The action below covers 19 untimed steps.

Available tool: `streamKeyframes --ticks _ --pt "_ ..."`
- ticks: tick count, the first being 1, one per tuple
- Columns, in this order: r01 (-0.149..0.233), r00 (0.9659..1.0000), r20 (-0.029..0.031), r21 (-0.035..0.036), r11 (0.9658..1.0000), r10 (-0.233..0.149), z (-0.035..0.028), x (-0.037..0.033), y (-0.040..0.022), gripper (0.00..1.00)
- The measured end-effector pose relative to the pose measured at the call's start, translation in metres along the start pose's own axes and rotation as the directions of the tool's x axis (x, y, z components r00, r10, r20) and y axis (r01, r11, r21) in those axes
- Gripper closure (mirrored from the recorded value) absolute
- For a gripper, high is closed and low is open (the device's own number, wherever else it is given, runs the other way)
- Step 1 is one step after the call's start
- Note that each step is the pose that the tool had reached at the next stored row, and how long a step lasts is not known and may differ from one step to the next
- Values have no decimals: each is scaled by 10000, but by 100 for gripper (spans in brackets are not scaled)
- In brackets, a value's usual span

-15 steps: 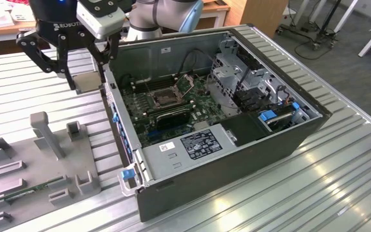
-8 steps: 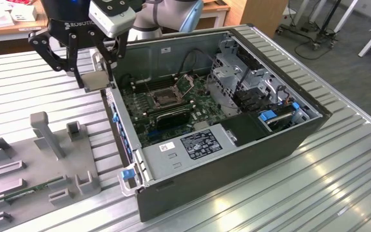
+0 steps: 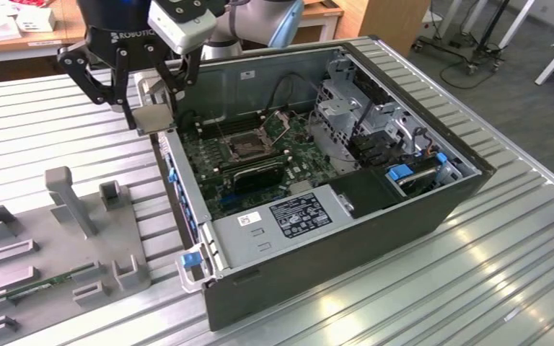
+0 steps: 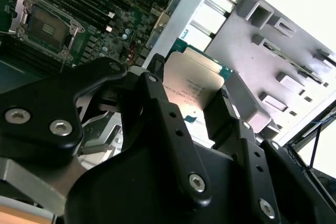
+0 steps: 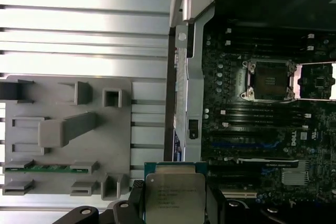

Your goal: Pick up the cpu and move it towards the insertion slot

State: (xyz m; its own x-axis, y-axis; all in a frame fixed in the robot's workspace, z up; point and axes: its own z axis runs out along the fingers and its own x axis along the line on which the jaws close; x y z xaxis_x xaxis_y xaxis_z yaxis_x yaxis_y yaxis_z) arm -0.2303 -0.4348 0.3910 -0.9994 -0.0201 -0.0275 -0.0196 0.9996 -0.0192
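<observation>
The cpu is held in the hand, pale metal top seen in both wrist views, w/ a black finger pressed on each side of it. In the exterior view the cpu is seen off the surface, above the wall of the open pc case on the exterior view's left, at the edge nearest the tray. The slot is seen on the green board inside the case, metal frame open, dark centre bare; it is apart from the cpu, not yet reached. In the exterior view the slot is located to the exterior view's right of the hand and lower. A grey tray is lying on the ribbed surface beside the case; a thin green memory stick is seated in one of its recesses.
</observation>
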Motion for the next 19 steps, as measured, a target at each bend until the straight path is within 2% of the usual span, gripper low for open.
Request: streamKeyframes --ticks 7,19 --pt "0 10000 1 -1 10000 0 4 -85 -1 45" --pt "0 10000 0 0 10000 0 5 -119 -2 45"
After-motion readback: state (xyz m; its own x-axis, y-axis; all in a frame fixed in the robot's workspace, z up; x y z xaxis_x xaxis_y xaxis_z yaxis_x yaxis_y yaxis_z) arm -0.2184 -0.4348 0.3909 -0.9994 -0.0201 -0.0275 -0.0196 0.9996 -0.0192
